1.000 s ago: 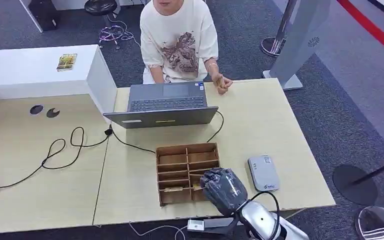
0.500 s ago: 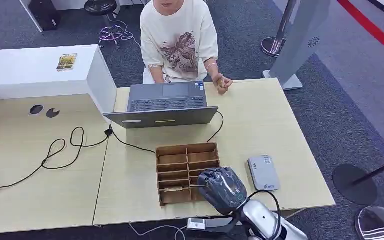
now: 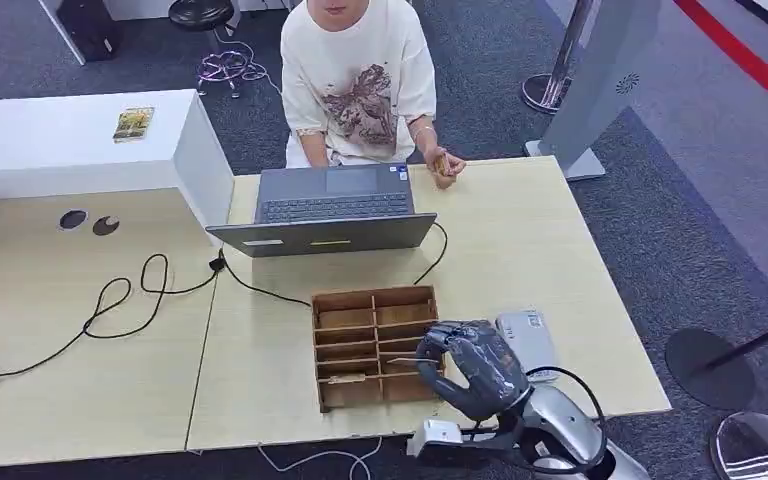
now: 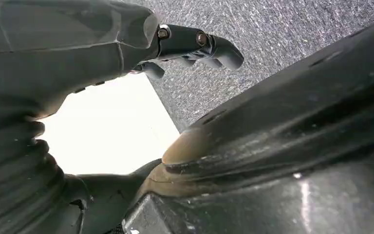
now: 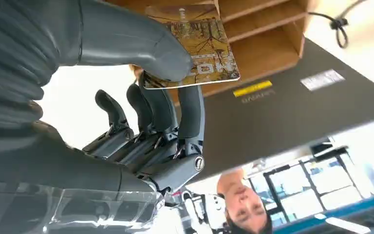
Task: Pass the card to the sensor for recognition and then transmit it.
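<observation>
A card (image 5: 204, 48) with a yellow-brown printed picture is pinched between the thumb and a finger of my right hand (image 5: 141, 97). From the head view the right hand (image 3: 475, 365) hovers over the right front corner of the wooden organizer (image 3: 360, 310), and the card (image 3: 405, 362) pokes out edge-on toward the left. Partly hidden behind the hand, just to its right, lies the grey card sensor (image 3: 530, 335) on the table. My left hand (image 4: 195, 44) hangs beside my body, fingers loosely apart and holding nothing.
A person (image 3: 360, 80) sits at the far side behind an open laptop (image 3: 330, 205), one hand resting on the table (image 3: 520, 230). A black cable (image 3: 120, 300) loops across the left table. A white counter (image 3: 70, 135) stands at the back left.
My right hand has risen above the organizer's front right corner and turned so the card it holds now sticks out.
</observation>
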Robot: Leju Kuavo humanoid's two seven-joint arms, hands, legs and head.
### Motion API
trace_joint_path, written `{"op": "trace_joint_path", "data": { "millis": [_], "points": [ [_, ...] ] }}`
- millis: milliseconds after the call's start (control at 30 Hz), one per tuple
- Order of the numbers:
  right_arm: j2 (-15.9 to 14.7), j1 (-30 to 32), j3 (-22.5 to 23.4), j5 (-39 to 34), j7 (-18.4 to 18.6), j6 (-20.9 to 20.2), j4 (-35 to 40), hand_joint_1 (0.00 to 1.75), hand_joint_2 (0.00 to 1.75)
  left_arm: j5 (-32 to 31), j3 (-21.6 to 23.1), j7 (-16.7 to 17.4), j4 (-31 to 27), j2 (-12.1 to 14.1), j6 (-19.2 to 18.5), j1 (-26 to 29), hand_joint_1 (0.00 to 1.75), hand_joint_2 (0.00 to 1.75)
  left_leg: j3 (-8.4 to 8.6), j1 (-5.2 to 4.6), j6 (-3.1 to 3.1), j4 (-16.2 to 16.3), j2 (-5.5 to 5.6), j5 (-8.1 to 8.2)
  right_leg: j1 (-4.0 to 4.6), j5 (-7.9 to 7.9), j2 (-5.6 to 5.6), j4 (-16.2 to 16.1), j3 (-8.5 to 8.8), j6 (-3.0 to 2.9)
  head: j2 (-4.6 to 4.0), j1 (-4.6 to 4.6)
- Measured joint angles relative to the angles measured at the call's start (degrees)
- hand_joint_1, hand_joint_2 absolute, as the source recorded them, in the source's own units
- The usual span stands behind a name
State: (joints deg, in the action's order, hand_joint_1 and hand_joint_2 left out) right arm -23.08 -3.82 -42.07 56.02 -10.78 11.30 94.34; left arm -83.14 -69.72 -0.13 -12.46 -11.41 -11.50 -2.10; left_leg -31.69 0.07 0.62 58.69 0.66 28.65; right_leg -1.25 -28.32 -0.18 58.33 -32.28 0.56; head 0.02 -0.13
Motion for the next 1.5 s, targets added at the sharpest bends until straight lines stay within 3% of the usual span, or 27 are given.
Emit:
{"op": "trace_joint_path", "data": {
  "millis": [300,367,400,767,1167,1500],
  "points": [
    [-3.80,1.40,4.17,-7.73,-4.41,-2.34,5.72,1.48,1.75,0.07,0.00,0.00,0.00,0.02,0.00,0.00,0.00,1.75,0.01,0.00,0.00,0.00,0.00,0.00,0.01,0.00,0.00,0.00,0.00,0.00,-0.02,0.00],
    [-4.17,1.55,4.87,-8.15,-4.87,-2.40,6.49,1.73,1.75,0.07,0.00,0.00,0.00,0.02,-0.02,0.01,0.00,1.75,0.00,0.00,0.00,0.00,0.00,0.00,0.01,0.00,0.00,0.00,0.00,0.00,0.00,0.00],
    [-4.26,1.55,5.25,-8.24,-4.94,-2.40,6.80,1.75,1.75,0.07,0.00,0.00,0.00,0.02,-0.02,0.00,0.00,1.75,0.00,0.00,0.00,0.00,0.00,0.00,0.01,0.00,0.00,0.01,0.00,0.00,0.00,0.00],
    [-4.28,-0.76,7.39,-8.70,-5.53,-2.45,8.54,1.75,1.75,-0.35,0.00,0.00,0.00,0.02,-0.15,-0.03,0.00,1.75,-0.02,0.00,0.00,0.00,-0.01,0.00,0.00,0.00,0.01,0.02,0.01,0.00,0.00,0.00],
    [-1.05,-11.07,7.71,-8.04,-2.60,-5.38,7.34,1.75,1.75,-1.25,0.00,0.00,0.00,0.04,-0.74,-0.15,0.00,1.75,-0.02,0.01,-0.01,0.00,-0.01,-0.04,0.01,0.02,0.01,0.06,0.01,-0.01,-0.02,-0.02],
    [4.37,-22.42,7.30,-7.95,2.82,-8.89,0.11,1.75,1.75,-2.38,0.00,0.00,0.00,0.20,-1.44,-0.38,0.00,1.75,0.00,0.01,0.03,0.00,-0.01,-0.07,0.01,0.05,0.02,0.08,0.01,-0.04,-0.02,-0.02]
  ]
}}
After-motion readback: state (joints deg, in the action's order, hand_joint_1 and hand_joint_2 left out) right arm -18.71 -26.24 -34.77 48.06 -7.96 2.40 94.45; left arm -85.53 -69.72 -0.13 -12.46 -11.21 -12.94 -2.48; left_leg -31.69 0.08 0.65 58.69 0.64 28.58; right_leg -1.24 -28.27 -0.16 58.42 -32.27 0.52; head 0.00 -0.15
